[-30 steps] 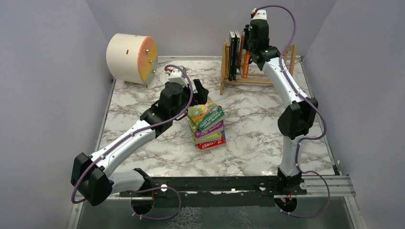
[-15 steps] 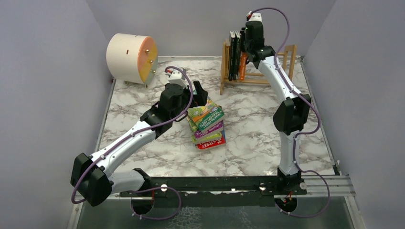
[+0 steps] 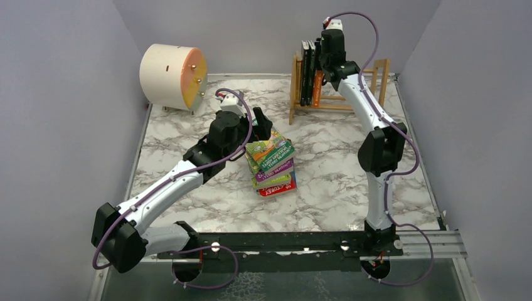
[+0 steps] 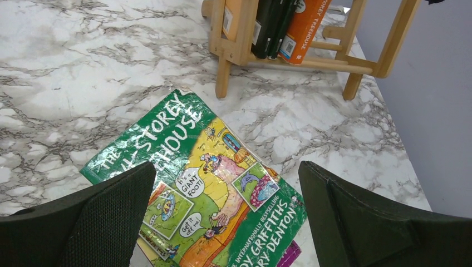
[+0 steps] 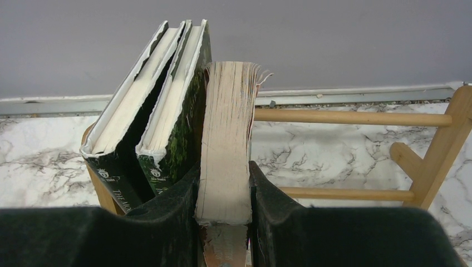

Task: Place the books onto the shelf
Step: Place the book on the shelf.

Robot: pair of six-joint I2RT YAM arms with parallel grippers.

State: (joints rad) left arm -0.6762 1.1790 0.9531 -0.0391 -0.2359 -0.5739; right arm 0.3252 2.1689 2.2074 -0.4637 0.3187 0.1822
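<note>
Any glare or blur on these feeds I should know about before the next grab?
Left wrist: mild sheen on the green book, title readable. Right wrist: held book page edges sharp, fingers dark and soft. Top external: even light, no glare.

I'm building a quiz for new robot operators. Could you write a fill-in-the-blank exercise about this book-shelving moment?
1. The right tool is shut on a book whose cover is ____.
2. Beside it in the wooden shelf stand ____ dark books.
3. The left tool hangs ____ above the stack.
4. The stack's top book has a mainly ____ cover.
Missing words: orange; two; open; green.
</note>
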